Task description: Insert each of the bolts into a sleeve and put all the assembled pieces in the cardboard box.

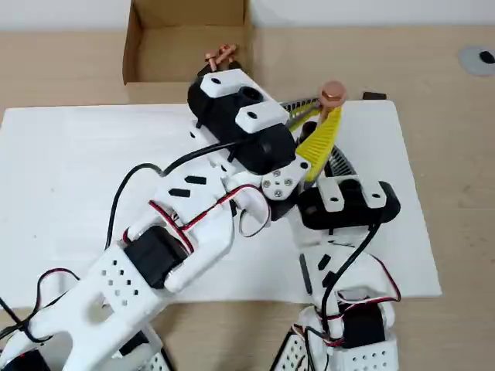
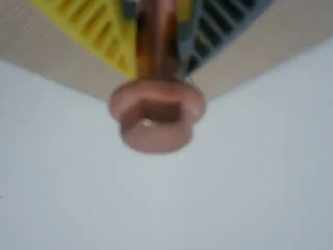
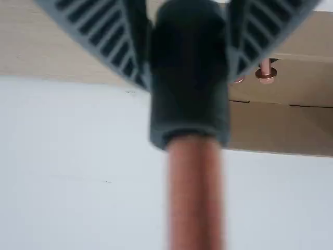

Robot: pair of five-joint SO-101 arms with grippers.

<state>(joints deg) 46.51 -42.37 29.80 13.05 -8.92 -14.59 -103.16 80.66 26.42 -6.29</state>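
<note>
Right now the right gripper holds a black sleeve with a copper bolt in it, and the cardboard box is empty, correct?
Not quite. The cardboard box is not empty: copper pieces lie in it, as the high view shows. The right gripper does hold the black sleeve with a copper bolt in it.

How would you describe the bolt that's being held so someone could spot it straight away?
Start at the white mat in front of the cardboard box. At the mat's far edge, right of the box, the left claw, with one yellow finger, pinches a copper bolt with a round flanged head. Unlike the copper pieces lying in the box, it sits in a claw.
</note>
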